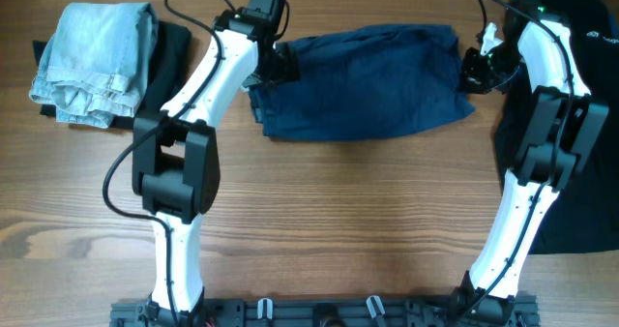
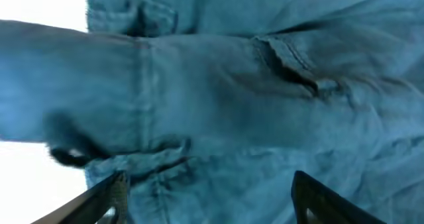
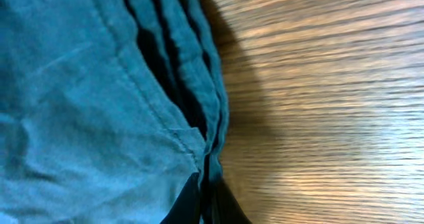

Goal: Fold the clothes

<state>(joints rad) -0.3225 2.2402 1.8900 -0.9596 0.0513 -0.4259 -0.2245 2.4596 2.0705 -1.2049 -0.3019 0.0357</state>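
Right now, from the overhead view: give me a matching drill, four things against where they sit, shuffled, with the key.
Things
1. navy shorts
2. pale jeans
3. black garment
4. left gripper

Places
A. far left corner of the table
B. at the left end of the shorts
C. middle of the table, far side
D. right edge, partly under the right arm

Pairs: 1-C, 2-A, 3-D, 4-B
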